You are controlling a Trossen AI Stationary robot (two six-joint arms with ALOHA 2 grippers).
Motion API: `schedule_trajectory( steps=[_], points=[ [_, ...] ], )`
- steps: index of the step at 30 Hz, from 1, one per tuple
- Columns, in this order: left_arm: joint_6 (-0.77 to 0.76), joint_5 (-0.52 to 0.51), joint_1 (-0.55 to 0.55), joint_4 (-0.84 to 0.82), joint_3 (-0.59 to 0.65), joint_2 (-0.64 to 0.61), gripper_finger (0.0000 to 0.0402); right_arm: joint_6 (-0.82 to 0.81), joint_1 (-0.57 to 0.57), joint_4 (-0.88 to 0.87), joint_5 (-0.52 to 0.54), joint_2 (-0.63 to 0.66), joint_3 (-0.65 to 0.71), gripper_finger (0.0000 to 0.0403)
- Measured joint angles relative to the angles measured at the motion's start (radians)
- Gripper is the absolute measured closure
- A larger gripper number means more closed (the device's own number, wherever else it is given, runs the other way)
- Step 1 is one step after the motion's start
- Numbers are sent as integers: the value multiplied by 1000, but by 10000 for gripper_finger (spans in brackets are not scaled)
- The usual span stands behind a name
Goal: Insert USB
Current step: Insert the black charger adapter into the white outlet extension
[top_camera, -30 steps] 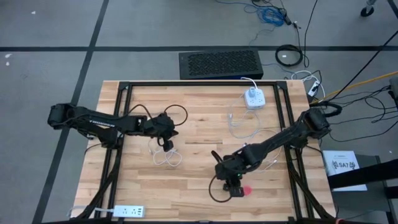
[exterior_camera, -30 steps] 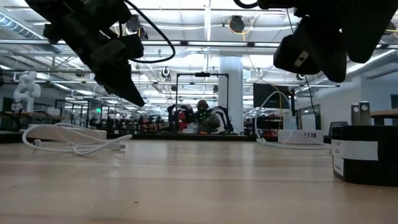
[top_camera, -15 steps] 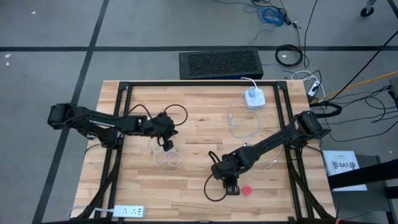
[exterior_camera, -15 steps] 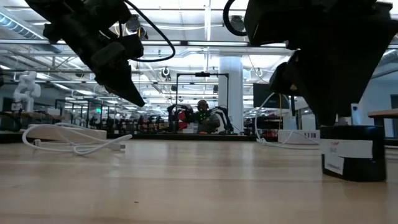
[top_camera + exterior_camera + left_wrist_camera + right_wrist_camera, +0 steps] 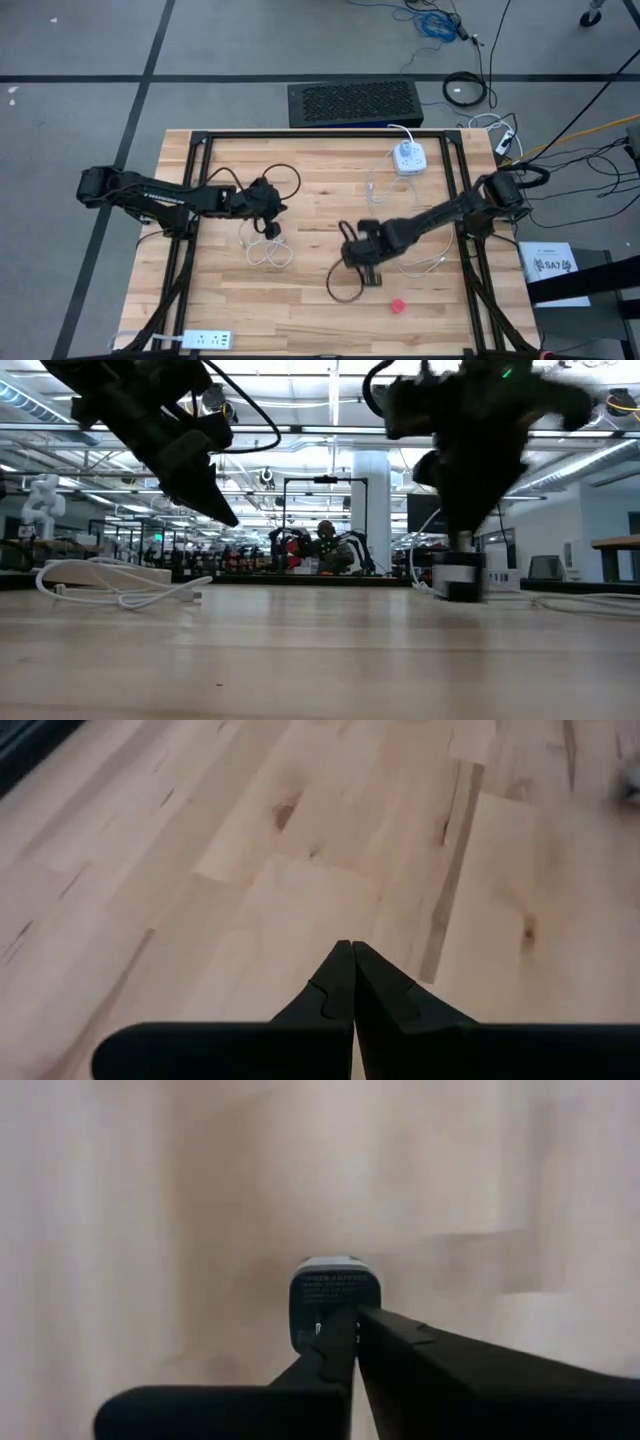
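Right gripper has shifted to mid-table and shut on the black charger, lifting it; left gripper hovers shut, empty, above the white cable

A power strip sits at the far right of the table, with a thin cable trailing nearward from it. A coiled cable lies left of centre, just near of the left gripper. The right gripper is right of centre over a small adapter block; a small cube lies nearer, and another power strip at the near left edge
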State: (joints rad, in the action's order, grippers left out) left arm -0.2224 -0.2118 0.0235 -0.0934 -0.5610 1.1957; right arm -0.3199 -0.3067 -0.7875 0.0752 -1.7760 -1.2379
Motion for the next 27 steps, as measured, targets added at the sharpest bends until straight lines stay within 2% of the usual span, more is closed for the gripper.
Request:
schedule_trajectory(
  steps=[3,8,11,16,22,27],
  points=[
    [3,-3,-6,26,0,0,400,32,63,103,101,11,43,402],
    [3,-24,-34,48,0,-1,400,103,169,493,69,11,181,402],
    [3,-33,-52,44,0,-7,400,115,229,626,59,14,259,402],
    [-1,-81,-59,-12,0,-42,400,74,302,556,54,14,301,383],
    [-117,-250,-42,-260,0,-121,400,102,315,411,54,33,234,300],
    [-190,-299,-43,-419,0,-177,400,90,319,293,46,47,131,228]
  ],
)
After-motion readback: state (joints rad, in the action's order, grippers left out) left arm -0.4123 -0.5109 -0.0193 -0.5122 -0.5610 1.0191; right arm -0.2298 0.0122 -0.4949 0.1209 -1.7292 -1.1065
